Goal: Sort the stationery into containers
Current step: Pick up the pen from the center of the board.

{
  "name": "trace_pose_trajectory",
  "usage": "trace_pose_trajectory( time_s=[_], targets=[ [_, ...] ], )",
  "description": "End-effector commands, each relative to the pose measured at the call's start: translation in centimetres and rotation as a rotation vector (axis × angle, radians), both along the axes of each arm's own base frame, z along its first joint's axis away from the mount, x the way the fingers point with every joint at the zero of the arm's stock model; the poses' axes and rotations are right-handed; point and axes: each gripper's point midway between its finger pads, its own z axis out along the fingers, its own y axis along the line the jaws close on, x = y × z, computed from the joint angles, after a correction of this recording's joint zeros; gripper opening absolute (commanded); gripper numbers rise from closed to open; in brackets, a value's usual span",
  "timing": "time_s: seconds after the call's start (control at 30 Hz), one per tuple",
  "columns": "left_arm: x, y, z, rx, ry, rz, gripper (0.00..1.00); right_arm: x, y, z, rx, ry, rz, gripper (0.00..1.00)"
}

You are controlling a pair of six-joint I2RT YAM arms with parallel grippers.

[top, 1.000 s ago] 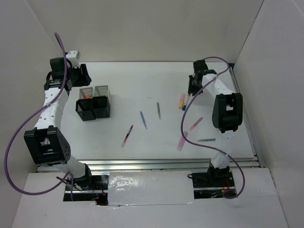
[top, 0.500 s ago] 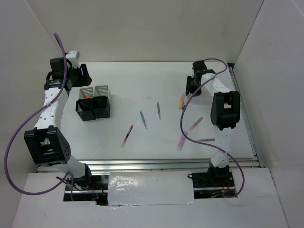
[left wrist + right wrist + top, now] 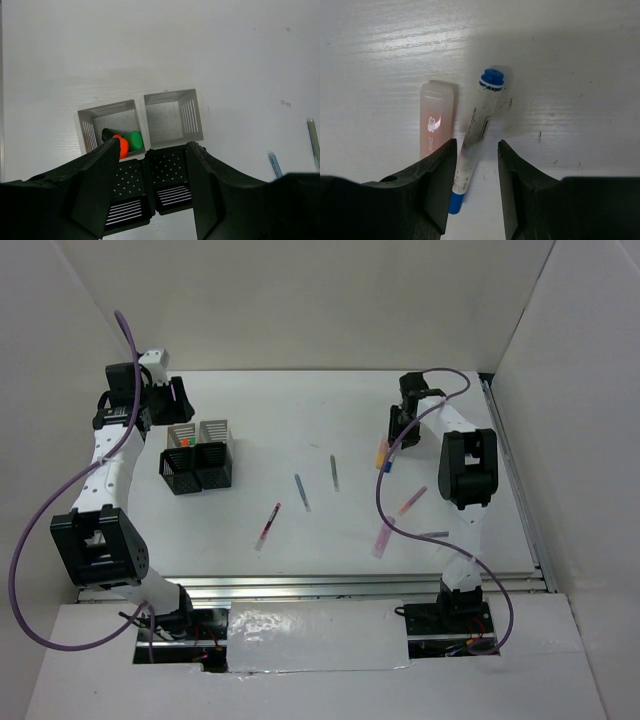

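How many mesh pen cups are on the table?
4, clustered left on the table: a left grey cup and right grey cup behind, a left black cup and right black cup in front. None seems hidden.

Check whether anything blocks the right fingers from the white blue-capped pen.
Nothing covers the white blue-capped pen, which lies inside the open right gripper; the pale orange highlighter lies alongside, partly beneath one finger.

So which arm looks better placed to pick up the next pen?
Right. The right pincer, open, straddles the white blue-capped pen on the table; the left pincer hangs over the mesh cups instead.
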Motion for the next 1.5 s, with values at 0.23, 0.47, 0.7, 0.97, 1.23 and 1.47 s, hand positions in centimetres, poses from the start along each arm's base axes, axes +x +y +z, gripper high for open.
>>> trace_pose_trajectory(
  time_s=[0.23, 0.47, 0.7, 0.97, 1.23, 1.47],
  targets=[
    [-0.7, -0.4, 3.6, 0.015, -0.087, -0.018, 0.67, 0.1, -0.4, -0.5, -0.074, 0.015, 0.004, 0.38],
    [-0.6, -1.0, 4.4, -0.001, -0.103, -0.062, 0.72, 0.1, -0.1, -0.5, -0.099, 0.023, 0.031, 0.39],
    [-0.6, -1.0, 6.3, -0.014, -0.137, -0.082, 0.83, 0.3, -0.2, -0.9, -0.1, 0.04, 0.043, 0.33],
    [-1.0, -1.6, 6.4, -0.057, -0.148, -0.098, 0.82, 0.4, -1.8, 1.0, -0.062, 0.004, 0.012, 0.14],
    [-2.1, -4.4, 8.9, -0.133, -0.29, -0.247, 0.81, -0.4, -0.7, 9.0, 0.198, -0.108, 0.068, 0.0],
    [-6.9, -13.6, 9.8, 0.223, -0.526, -0.67, 0.8, -6.7, 5.0, 18.1, 0.488, -0.233, 0.252, 0.0]
  ],
)
